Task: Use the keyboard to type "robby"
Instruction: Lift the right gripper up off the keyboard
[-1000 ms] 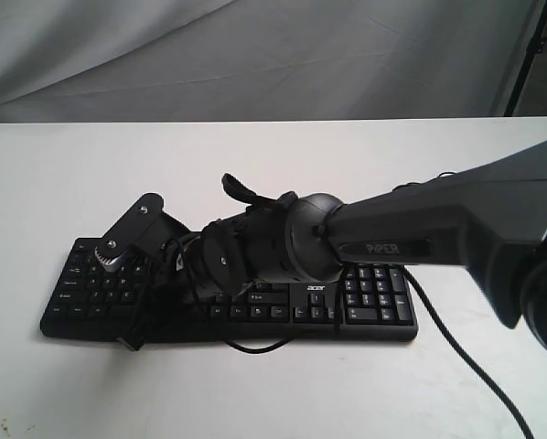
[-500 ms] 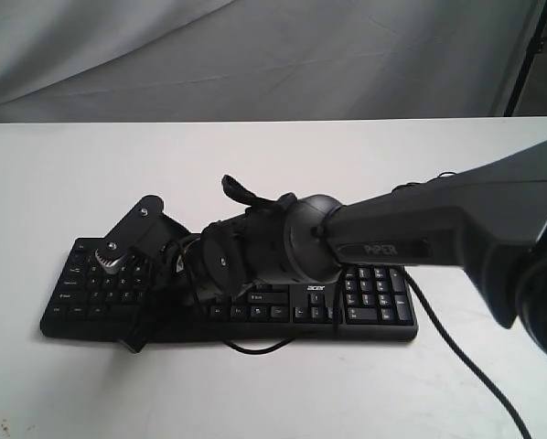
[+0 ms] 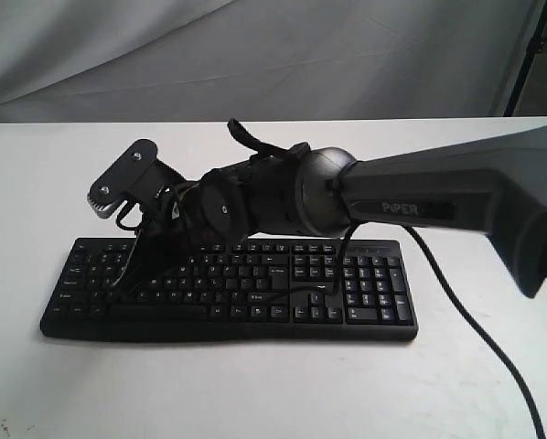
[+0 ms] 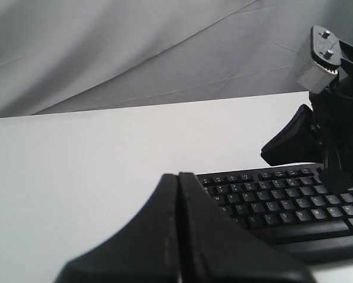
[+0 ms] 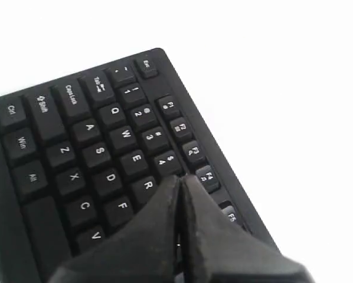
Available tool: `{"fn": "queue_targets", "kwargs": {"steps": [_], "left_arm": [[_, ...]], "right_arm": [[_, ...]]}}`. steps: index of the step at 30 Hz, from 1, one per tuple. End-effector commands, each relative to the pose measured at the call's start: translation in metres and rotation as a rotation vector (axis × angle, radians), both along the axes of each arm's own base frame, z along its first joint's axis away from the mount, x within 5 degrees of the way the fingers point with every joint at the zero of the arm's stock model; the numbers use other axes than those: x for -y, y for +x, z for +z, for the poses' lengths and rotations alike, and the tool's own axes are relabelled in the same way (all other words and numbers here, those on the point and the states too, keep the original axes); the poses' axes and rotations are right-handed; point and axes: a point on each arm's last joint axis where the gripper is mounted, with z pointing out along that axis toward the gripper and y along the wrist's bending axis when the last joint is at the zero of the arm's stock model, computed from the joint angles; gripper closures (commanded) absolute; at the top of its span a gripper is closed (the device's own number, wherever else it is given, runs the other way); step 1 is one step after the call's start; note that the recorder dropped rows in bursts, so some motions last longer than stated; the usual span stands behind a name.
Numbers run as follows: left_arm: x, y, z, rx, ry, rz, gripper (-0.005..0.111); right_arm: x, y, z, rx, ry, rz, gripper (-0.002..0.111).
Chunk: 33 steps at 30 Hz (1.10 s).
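Note:
The black keyboard [image 3: 255, 297] lies flat on the white table, its number pad to the right. My right arm reaches across it from the right. My right gripper [image 3: 134, 263] is shut and empty, pointing down over the left letter keys. In the right wrist view the right gripper [image 5: 181, 178] has its joined tip over the keyboard [image 5: 76, 147], between the R key [image 5: 146, 185] and the number row; whether it touches is unclear. My left gripper [image 4: 178, 175] is shut on nothing, well above the table beside the left end of the keyboard [image 4: 283, 203]. It does not show in the exterior view.
The thin black cable of my right wrist trails off over the table to the right front. A grey cloth backdrop [image 3: 255, 55] hangs behind the white table [image 3: 72, 393]. A dark stand [image 3: 530, 46] is at the far right.
My right gripper and wrist have lifted up and away from the keys, uncovering more of the keyboard's middle. The keyboard has not shifted.

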Motion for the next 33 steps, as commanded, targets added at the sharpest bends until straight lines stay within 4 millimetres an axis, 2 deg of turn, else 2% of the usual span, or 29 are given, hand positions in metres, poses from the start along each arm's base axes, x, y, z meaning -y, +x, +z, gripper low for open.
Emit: {"fn": "queue_targets", "kwargs": {"steps": [1,11,33], "left_arm": [[0.000,0.000,-0.001,0.007,0.001,-0.006,0.107],[0.000,0.000,-0.001,0.007,0.001,-0.006,0.107],[0.000,0.000,-0.001,0.007,0.001,-0.006,0.107]], "right_arm": [[0.007,0.007,-0.006,-0.018,-0.038,-0.001,0.108],[0.005,0.007,-0.029,-0.049,-0.046,-0.018,0.108],[0.004,0.009,-0.048,-0.066,-0.056,-0.029,0.108]]}}
